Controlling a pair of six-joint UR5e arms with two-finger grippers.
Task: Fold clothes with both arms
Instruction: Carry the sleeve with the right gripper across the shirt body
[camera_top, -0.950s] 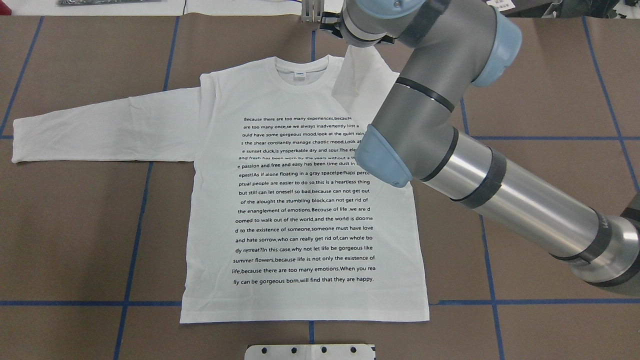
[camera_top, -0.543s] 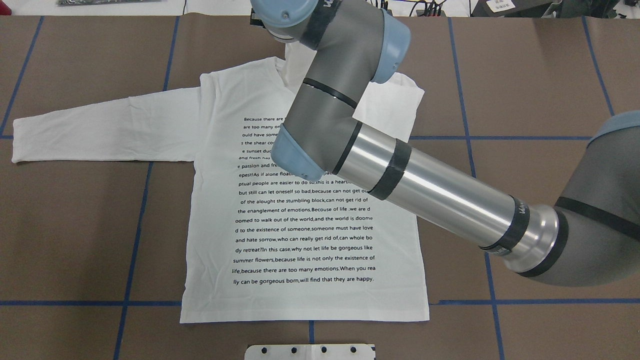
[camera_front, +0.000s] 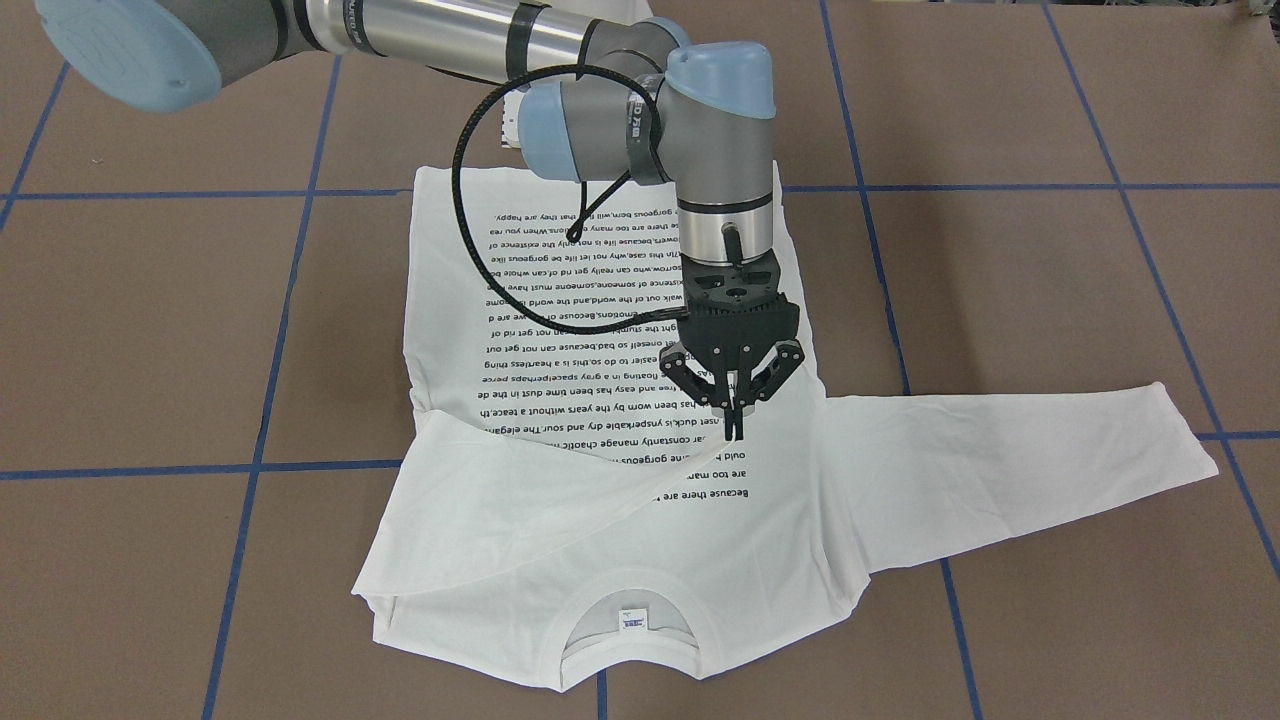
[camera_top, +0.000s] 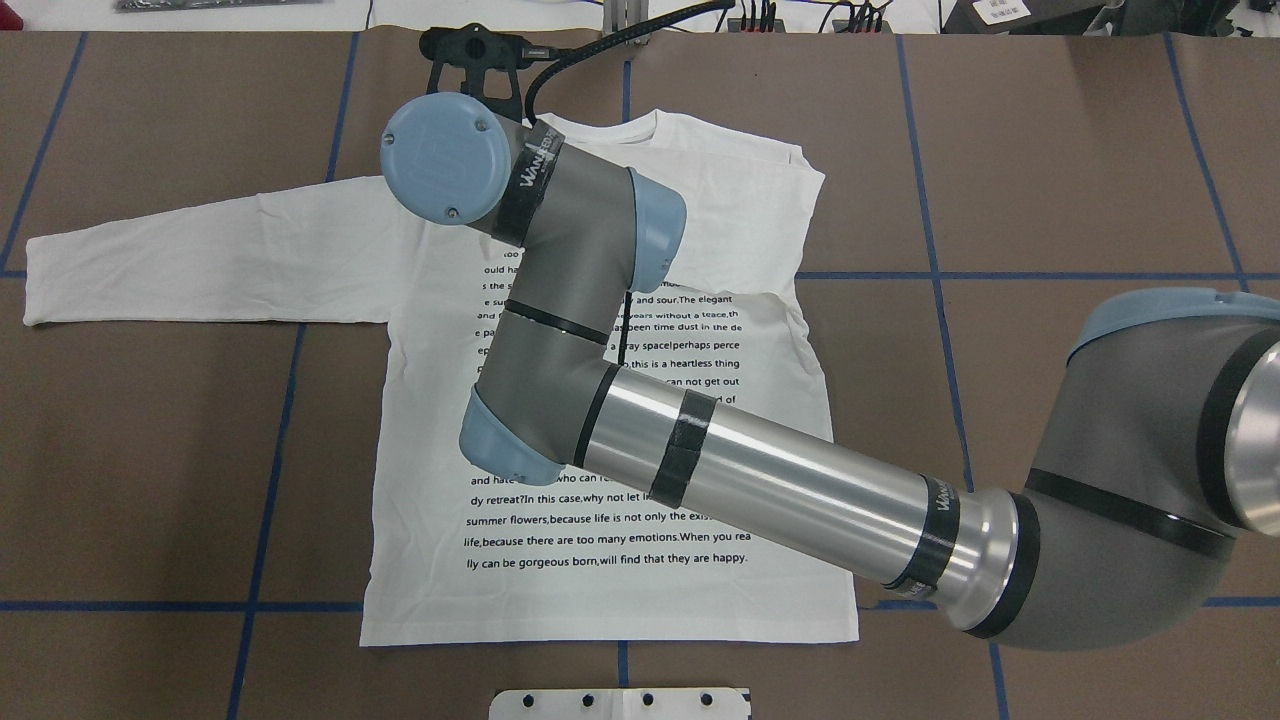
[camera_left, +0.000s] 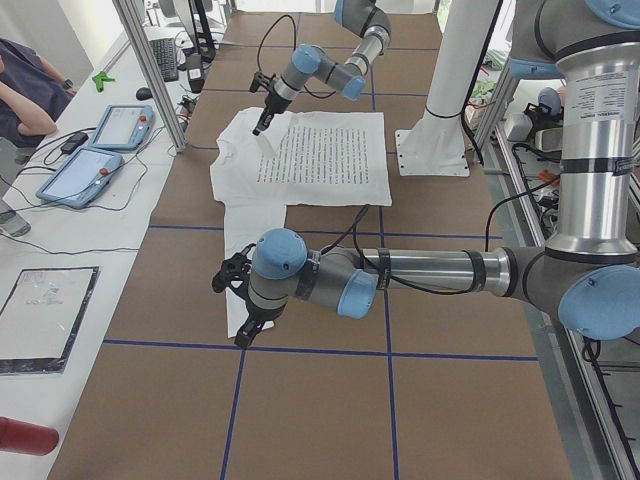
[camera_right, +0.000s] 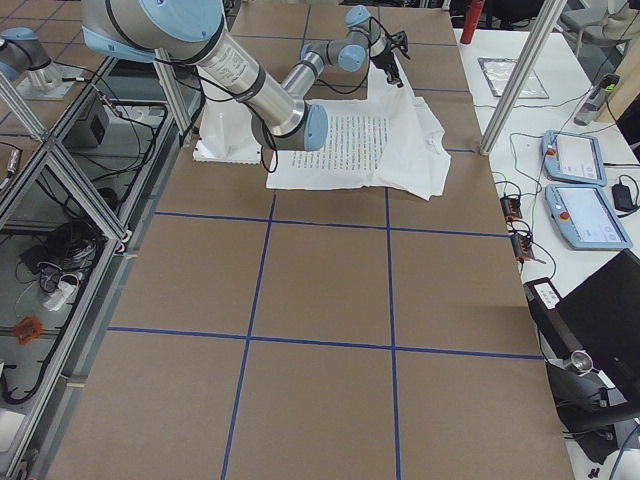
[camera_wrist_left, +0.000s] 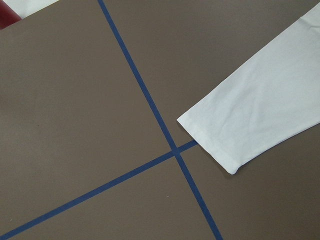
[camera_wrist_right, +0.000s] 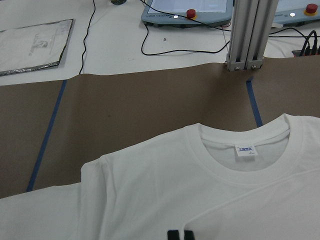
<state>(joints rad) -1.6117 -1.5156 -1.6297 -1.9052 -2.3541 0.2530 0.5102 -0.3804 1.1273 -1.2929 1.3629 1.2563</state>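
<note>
1 T-shirt sleeve (camera_front: 540, 490) clamped in right gripper (camera_front: 735, 425) jaws | left gripper (camera_left: 244, 335) jaws: cannot tell

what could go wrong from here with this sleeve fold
The right gripper looks shut on the folded sleeve, which lies slanted across the T-shirt; released here, it may land crooked. The shoulder beneath looks bunched and might crease in. The left gripper hangs over the other sleeve near its cuff edge, so a grasp could miss.
</note>
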